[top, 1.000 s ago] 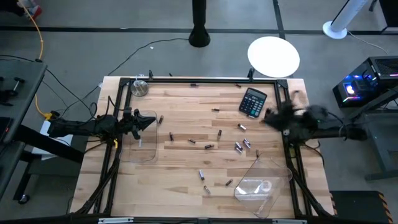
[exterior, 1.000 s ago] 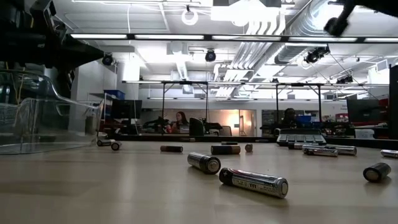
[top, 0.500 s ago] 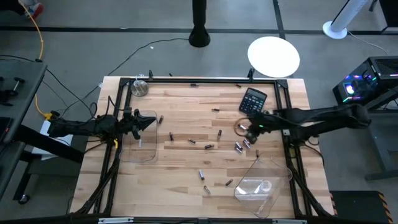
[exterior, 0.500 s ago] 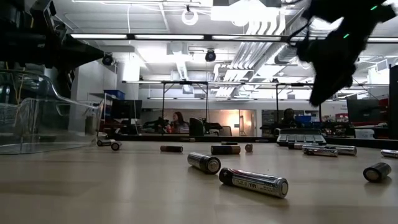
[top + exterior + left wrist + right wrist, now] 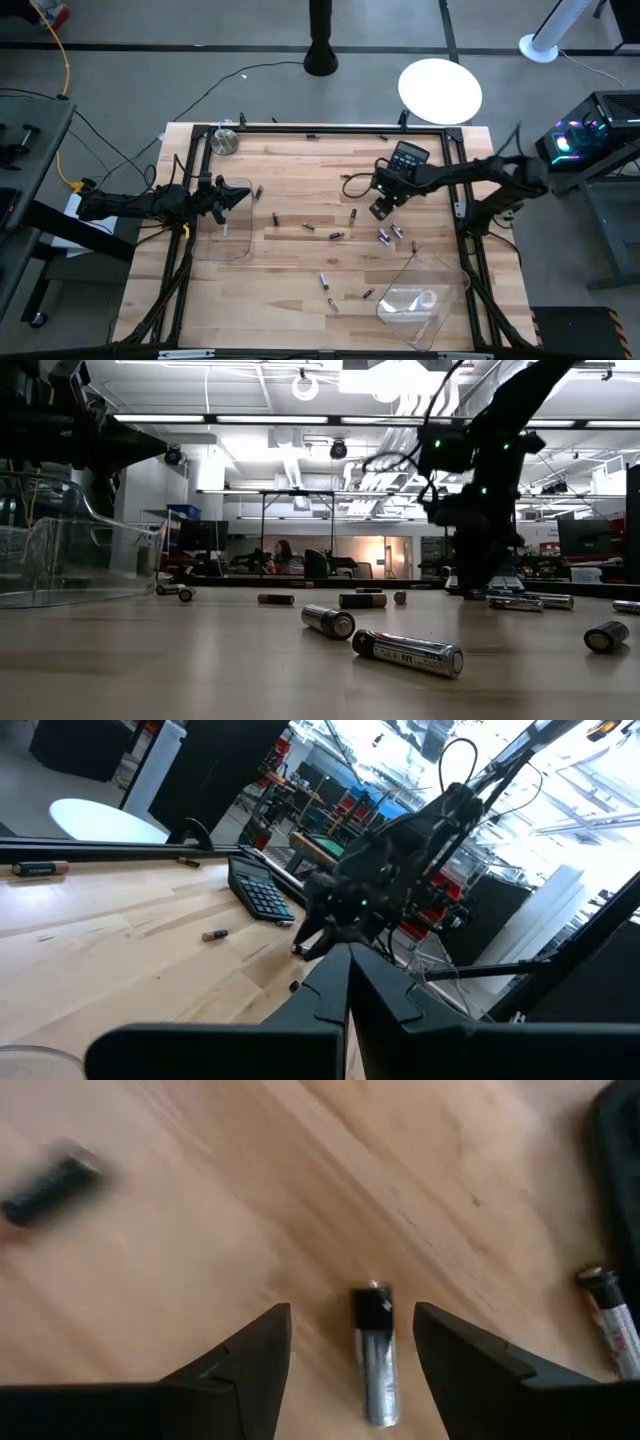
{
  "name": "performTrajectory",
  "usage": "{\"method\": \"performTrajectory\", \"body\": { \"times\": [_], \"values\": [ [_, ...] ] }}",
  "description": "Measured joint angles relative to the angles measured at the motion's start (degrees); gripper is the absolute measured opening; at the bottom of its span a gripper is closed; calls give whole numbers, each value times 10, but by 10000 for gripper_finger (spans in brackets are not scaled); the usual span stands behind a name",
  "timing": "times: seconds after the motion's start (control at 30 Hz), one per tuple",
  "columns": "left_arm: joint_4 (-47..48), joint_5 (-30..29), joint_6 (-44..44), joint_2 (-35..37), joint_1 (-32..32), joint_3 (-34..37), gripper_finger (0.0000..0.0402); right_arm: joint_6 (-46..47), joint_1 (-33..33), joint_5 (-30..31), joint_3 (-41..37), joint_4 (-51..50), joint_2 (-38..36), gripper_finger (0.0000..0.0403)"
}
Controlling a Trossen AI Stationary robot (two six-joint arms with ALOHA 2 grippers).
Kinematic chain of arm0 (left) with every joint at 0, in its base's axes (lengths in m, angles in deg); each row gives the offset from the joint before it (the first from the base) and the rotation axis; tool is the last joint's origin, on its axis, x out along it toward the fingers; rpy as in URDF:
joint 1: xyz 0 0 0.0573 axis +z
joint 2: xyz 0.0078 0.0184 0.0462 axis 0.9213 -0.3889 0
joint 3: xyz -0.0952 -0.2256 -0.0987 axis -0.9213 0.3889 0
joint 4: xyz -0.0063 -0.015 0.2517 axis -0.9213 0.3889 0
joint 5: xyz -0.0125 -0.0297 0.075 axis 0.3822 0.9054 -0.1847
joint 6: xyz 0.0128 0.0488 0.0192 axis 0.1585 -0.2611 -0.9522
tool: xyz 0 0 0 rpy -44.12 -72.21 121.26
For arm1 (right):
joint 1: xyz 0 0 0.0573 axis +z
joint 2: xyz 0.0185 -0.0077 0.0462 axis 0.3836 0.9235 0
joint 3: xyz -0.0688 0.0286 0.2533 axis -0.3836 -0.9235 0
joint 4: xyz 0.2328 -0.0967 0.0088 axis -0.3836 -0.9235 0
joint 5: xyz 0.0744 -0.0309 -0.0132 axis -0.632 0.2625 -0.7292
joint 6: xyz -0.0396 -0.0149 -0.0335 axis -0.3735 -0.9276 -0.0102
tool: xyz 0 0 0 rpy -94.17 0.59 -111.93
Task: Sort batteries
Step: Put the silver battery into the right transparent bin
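Sorting barely begun: batteries [image 5: 335,234] lie scattered on table [image 5: 290,300], right gripper [image 5: 350,1342] open, empty, over one cell [image 5: 373,1350]

Right tool [image 5: 350,1342] spread wide, left tool [image 5: 345,982] shut

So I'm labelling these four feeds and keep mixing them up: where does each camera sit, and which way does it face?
High view: above the table, facing straight down; shows both arms, the right gripper over scattered batteries.
Low view: at tabletop height, facing level across into the room; shows the right arm descending.
Left wrist view: on the left arm, facing across the table past the shut left gripper; shows the right arm by the calculator.
Right wrist view: on the right arm, facing down; its open jaws straddle one battery.
Shared: high and left wrist views both show the calculator.
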Motion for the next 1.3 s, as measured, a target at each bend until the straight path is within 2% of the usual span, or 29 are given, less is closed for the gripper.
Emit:
{"method": "performTrajectory", "body": {
  "times": [0.13, 0.2, 0.3, 0.33, 0.43, 0.57, 0.63, 0.77, 0.83, 0.93, 1.1, 1.2, 1.3],
  "values": [
    [0, 0, 0, 0, 0, 0, 0, 0, -4, -7, 6, -10, 42, 185],
    [0, 0, 0, 0, 0, 0, 0, -2, -1, -11, 8, -21, 51, 139],
    [0, 0, 0, 0, 0, 0, 0, 0, 12, -8, 7, -30, 41, 37],
    [0, 0, 0, 0, 0, 0, 0, -2, 14, -15, 5, -35, 29, 25],
    [0, 0, 0, 0, 0, 0, 0, 2, 17, -36, 16, -107, -23, 24],
    [0, 0, 0, -2, 0, 0, 0, 4, 34, -21, 82, -161, -128, 23],
    [0, 1, 0, -3, 0, 0, 0, 14, 61, -20, 104, -208, -174, 23],
    [0, 0, 0, -5, 0, 0, 0, 78, 138, -28, 150, -198, -259, 23],
    [0, 0, 0, -5, 0, 0, 0, 122, 191, -56, 159, -197, -281, 23],
    [0, 0, 0, -8, 0, 0, 0, 198, 290, -87, 157, -190, -289, 23],
    [0, 0, 0, -8, 0, 0, 0, 344, 448, -87, 119, -151, -255, 23],
    [0, 0, 0, -8, 0, 0, 0, 395, 503, -87, 96, -145, -217, 23],
    [0, 0, 0, -8, 0, 0, 0, 432, 529, -97, 73, -143, -177, 23]
  ]
}}
